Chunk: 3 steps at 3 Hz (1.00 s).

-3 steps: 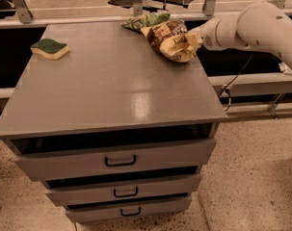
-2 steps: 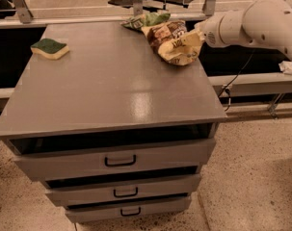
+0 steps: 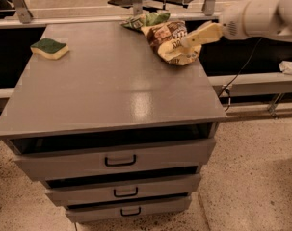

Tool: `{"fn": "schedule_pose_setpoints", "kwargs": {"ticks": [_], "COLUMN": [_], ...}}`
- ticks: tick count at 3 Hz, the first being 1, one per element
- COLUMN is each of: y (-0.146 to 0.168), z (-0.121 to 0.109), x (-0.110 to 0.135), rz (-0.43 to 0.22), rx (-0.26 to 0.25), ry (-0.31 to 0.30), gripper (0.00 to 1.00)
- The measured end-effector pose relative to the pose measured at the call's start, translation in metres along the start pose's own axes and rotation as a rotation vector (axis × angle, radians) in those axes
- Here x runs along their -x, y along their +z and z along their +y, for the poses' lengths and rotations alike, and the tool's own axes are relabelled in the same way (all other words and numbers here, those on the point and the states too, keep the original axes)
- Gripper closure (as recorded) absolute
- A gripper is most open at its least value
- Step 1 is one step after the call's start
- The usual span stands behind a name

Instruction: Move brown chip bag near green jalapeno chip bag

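The brown chip bag lies crumpled at the far right of the grey cabinet top, near its right edge. The green jalapeno chip bag lies right behind it at the back edge, touching or nearly touching it. My gripper reaches in from the right on the white arm and hovers at the right side of the brown bag, well above the table.
A yellow sponge with a green top sits at the far left of the top. The cabinet has three drawers in front. A metal rail runs behind, and a shelf stands to the right.
The arm has drawn back a little to the right and up. The brown bag has stayed in about the same place, close to the green bag.
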State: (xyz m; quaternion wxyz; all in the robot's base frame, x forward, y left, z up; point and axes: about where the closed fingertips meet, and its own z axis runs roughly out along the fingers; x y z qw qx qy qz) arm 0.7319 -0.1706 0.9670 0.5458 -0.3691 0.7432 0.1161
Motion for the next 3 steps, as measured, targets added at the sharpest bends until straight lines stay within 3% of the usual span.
{"fn": "schedule_pose_setpoints", "kwargs": {"ticks": [1,2,3], "y": [-0.043,-0.096,-0.095], "z": [0.014,0.049,0.057], "x": [-0.002,-0.009,-0.012], "rz": [-0.003,0.011,0.024], "rx": [0.108,0.260,0.288], "ry": [0.017,0.029,0.027], "gripper": [0.00,0.00,0.00]}}
